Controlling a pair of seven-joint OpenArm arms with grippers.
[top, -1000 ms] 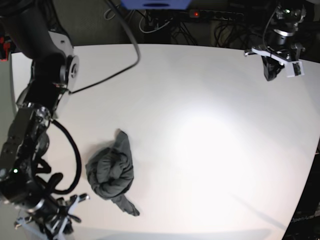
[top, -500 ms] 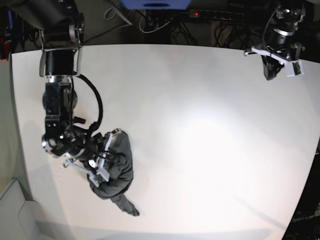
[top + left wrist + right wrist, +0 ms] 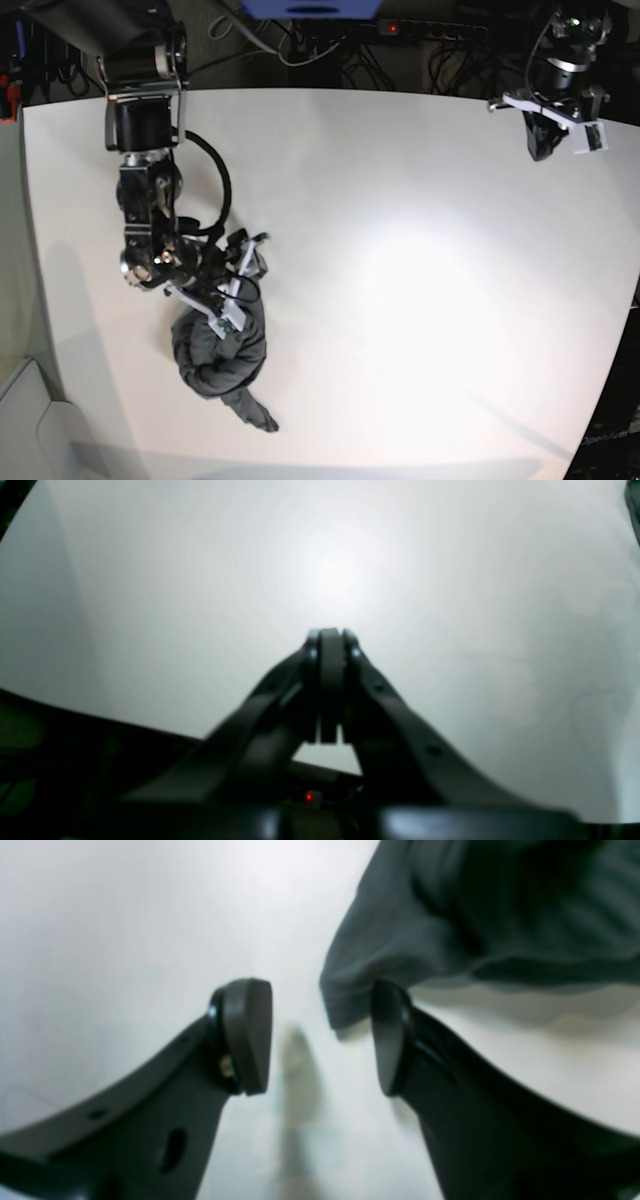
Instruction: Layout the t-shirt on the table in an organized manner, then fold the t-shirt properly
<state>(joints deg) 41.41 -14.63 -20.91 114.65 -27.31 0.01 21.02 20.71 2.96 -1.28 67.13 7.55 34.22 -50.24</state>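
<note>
- The t-shirt (image 3: 222,360) lies as a crumpled, twisted bundle on the near-left part of the table (image 3: 420,280) in the base view, well apart from the far-right corner; no sleeve, hem or label can be identified in the heap.
- The right gripper (image 3: 320,1035) hangs low over the table at the bundle's upper edge with its jaws spread apart and nothing between the pads; in the right wrist view a rounded lip of cloth shows beyond the right-hand pad (image 3: 387,1040), sticking out past its inner side into the view between the pads.
- The left gripper (image 3: 330,645) is parked above the bare far-right corner of the table, jaws pressed together and empty.
- Risk 1: closing here may pinch only the thin outer lip, or miss it, because the cloth lies mostly outside the gap; the fold would then slip out on lifting.
- Risk 2: a deeper bite may catch several layers at once, so the bundle would rise as one knot instead of opening.
- Risk 3: a descent that brings the pad against the cloth may push the bundle sideways across the smooth top and tighten the twist.
- Risk 4: one arm alone probably cannot spread the garment; the twisted tail at the near end would likely stay wound unless the idle arm takes a second hold.
</note>
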